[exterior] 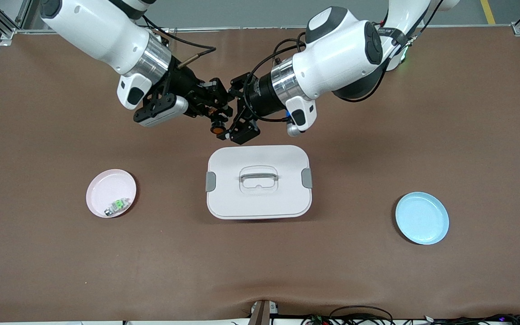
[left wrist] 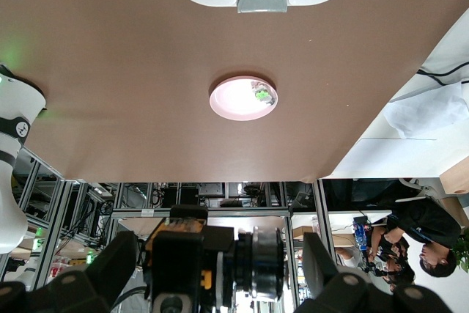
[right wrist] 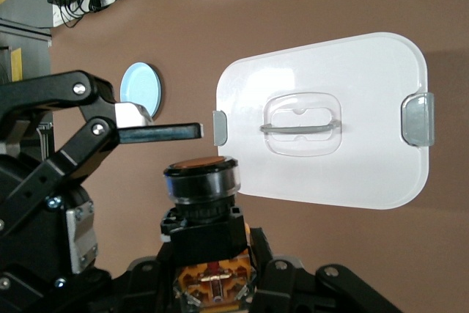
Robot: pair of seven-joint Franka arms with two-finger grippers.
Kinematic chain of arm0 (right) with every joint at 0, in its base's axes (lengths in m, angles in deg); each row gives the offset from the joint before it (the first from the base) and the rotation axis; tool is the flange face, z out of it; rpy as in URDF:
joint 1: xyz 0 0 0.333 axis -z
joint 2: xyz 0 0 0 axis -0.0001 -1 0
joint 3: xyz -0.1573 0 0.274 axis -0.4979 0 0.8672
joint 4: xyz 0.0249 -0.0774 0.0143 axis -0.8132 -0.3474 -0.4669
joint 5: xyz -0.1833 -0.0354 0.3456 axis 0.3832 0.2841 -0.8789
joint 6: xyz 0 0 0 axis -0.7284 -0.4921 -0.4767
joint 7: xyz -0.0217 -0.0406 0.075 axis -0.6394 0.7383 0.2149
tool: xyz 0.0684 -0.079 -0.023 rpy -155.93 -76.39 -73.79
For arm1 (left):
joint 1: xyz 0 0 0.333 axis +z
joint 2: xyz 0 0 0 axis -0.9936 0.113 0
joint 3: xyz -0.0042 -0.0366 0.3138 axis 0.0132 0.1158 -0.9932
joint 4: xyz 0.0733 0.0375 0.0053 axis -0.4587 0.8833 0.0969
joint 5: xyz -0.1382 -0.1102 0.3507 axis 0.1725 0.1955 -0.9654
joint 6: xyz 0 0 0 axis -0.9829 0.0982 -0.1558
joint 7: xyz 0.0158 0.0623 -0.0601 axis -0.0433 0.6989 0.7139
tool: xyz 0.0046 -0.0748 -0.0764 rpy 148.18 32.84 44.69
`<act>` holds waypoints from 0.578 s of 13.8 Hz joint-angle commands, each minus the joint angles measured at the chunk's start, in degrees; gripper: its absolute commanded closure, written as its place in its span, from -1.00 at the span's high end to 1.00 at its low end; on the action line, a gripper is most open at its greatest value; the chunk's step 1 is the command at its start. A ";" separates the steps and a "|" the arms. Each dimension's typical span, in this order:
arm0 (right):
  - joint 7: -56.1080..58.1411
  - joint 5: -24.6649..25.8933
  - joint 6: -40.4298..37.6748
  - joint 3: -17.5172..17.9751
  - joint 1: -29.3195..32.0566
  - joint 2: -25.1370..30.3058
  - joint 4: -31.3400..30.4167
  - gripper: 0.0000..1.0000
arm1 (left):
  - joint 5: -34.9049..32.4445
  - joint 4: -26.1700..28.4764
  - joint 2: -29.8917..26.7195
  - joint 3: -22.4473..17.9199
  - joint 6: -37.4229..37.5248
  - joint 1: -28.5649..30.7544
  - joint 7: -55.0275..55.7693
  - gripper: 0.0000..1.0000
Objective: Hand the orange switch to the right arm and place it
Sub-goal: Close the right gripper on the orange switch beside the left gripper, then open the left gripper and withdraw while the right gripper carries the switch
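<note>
White lidded box (exterior: 258, 182) just below orange switch (exterior: 217, 128); pink plate (exterior: 110, 192) w/ small switch.

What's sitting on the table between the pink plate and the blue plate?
The white lidded box lies between the pink plate and blue plate, clearest in the front view.

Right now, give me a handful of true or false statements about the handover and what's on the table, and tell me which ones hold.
1. The right gripper is shut on the orange switch. True.
2. The left gripper is clamped on the switch too. False: its fingers stand open, apart from the switch.
3. Both grippers are over bare table just past the white lidded container. True.
4. The pink plate is bare. False: a small silver-and-green switch lies in it.
5. The blue plate sits toward the right arm's end of the table. False: it sits toward the left arm's end.
</note>
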 commanded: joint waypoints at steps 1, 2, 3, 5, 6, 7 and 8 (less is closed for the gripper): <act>6.92 0.80 -1.68 -0.19 1.57 -0.60 1.02 -1.00 | -0.18 0.69 -1.52 -0.29 2.24 0.89 0.40 1.00; 11.04 0.89 -2.73 -0.19 2.71 -0.77 1.02 -1.00 | -0.96 0.69 -1.87 -0.38 3.91 1.50 0.40 1.00; 16.39 1.93 -3.87 -0.27 3.68 -0.86 0.93 -1.00 | -2.02 0.69 -1.96 -0.29 4.80 2.20 0.40 1.00; 26.94 6.75 -6.94 -0.27 6.49 -1.74 0.93 -1.00 | -3.16 1.30 -1.87 -0.29 5.95 2.47 0.23 1.00; 31.34 8.52 -8.26 -0.27 7.81 -2.00 0.84 -1.00 | -3.34 1.91 -1.87 -0.38 5.95 3.17 0.14 1.00; 36.08 10.80 -9.49 -0.27 9.21 -2.18 0.84 -1.00 | -3.78 2.35 -1.87 -0.29 6.04 4.31 -0.38 1.00; 41.09 14.56 -10.55 -0.27 10.18 -2.27 0.84 -1.00 | -4.22 3.23 -1.96 -0.29 6.73 4.93 -1.61 1.00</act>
